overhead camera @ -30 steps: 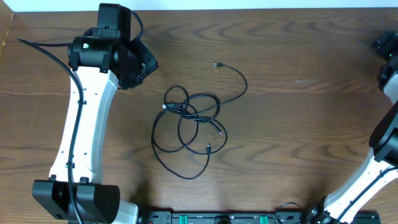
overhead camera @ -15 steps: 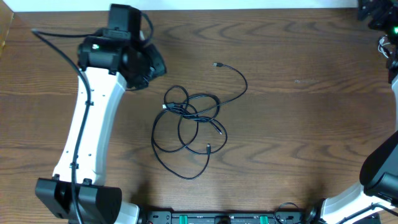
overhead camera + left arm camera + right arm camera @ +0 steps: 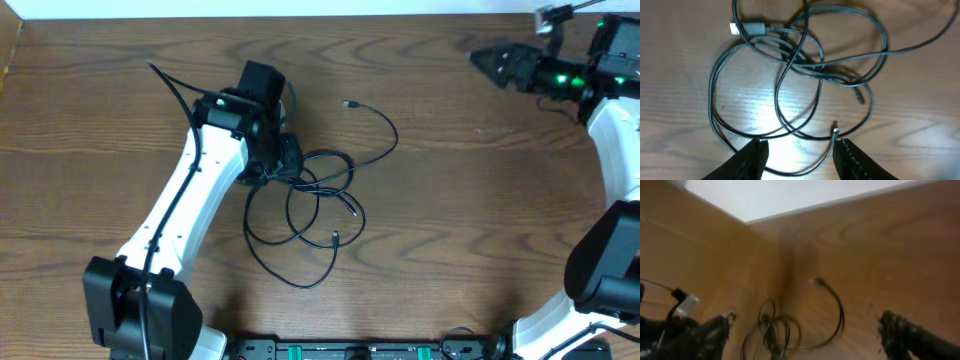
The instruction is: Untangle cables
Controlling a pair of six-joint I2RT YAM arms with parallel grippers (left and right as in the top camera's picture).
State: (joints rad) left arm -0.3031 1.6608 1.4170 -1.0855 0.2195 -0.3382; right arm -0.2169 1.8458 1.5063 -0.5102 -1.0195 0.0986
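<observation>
Brown wood-grain worktop (image 3: 480, 200), overhead view: cables (image 3: 318, 200) lie mid-table as one heap of overlapping black loops. A white one is already set apart at the far right, so the job is under way. One free end with a small plug (image 3: 347, 104) trails toward the far side. Left claw (image 3: 287, 160) hovers over the heap's left edge, but its opening is hidden under the wrist from this angle. Right claw (image 3: 490, 58) sits up at the far right, well apart from the heap. Only obstruction noted: left arm (image 3: 190, 200) covers some of the left loops.

Left wrist view: fingers (image 3: 752, 159) are part open at the bottom of frame, with nothing held. Strands cross several times just beyond them, and a pale connector (image 3: 747, 27) lies top left.

Right wrist view, blurred: both fingers (image 3: 702, 337) are wide apart and empty, and the heap is small and distant between them. Judged: the black cables are left to separate.
</observation>
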